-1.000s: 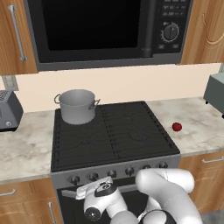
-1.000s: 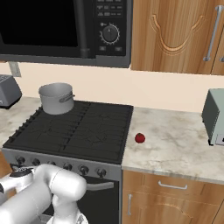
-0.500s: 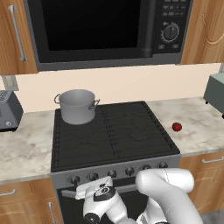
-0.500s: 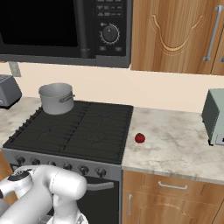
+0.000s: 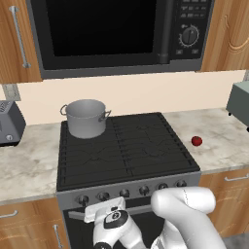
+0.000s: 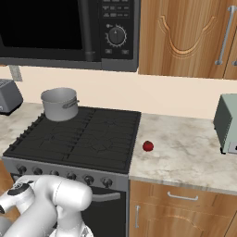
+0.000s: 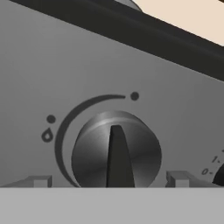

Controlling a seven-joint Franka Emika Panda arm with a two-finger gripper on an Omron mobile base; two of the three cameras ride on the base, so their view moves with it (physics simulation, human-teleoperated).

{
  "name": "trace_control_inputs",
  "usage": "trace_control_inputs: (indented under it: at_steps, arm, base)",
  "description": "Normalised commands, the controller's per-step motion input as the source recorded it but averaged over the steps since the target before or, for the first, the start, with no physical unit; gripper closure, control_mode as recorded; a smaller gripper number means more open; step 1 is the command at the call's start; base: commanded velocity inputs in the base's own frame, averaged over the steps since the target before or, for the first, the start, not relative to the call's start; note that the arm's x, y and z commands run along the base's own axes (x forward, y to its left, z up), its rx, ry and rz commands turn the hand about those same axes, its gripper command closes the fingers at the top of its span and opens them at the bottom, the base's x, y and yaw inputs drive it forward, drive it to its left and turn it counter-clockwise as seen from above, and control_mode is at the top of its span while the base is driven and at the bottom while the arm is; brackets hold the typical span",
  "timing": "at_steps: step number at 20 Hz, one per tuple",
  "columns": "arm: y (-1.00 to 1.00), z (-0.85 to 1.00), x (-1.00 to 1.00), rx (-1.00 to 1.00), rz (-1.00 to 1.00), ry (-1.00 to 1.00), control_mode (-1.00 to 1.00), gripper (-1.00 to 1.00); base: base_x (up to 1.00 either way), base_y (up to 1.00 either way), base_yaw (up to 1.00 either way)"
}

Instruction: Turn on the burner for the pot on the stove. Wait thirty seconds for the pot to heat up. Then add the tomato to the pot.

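The grey pot point(image 5: 86, 117) point(image 6: 59, 103) stands lidless on the back left burner of the black stove point(image 5: 146, 168) point(image 6: 111, 159). On the counter to the stove's right lies the small red tomato point(image 5: 196, 141) point(image 6: 148, 146). My hand point(image 5: 103, 210) is low in front of the stove's silver knob strip, near its left end. In the hand view my gripper point(image 7: 108, 180) is open, with one fingertip point(image 7: 39, 180) on each side of a round black knob point(image 7: 116, 151). The knob's ridge stands upright. No finger touches the knob.
A black microwave point(image 5: 116, 34) point(image 6: 69, 28) hangs above the stove. A grey toaster point(image 5: 9, 124) point(image 6: 9, 95) sits on the left counter and a grey-green appliance point(image 5: 239, 102) point(image 6: 227, 122) on the right. A row of further knobs point(image 5: 143, 189) runs along the strip above the oven door.
My arm's elbow has shifted slightly. The hand stays at the left end of the knob strip. Pot and tomato have not moved.
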Motion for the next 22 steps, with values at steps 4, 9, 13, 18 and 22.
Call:
trace_control_inputs:
  at_steps: [4,9,13,18,22]
  arm:
    - [0.0,0.0,0.0,0.0,0.0,0.0,-1.0,1.0]
    - [0.0,0.0,0.0,0.0,0.0,0.0,-1.0,1.0]
    - [0.0,0.0,0.0,0.0,0.0,0.0,-1.0,1.0]
    - [0.03,0.0,0.0,-0.03,0.08,-0.09,-1.0,1.0]
    - [0.18,0.0,0.0,-0.14,0.31,-0.15,-1.0,1.0]
  base:
    - [0.0,0.0,0.0]
    - [0.0,0.0,0.0]
    - [0.0,0.0,0.0]
    - [0.0,0.0,0.0]
    - [0.0,0.0,0.0]
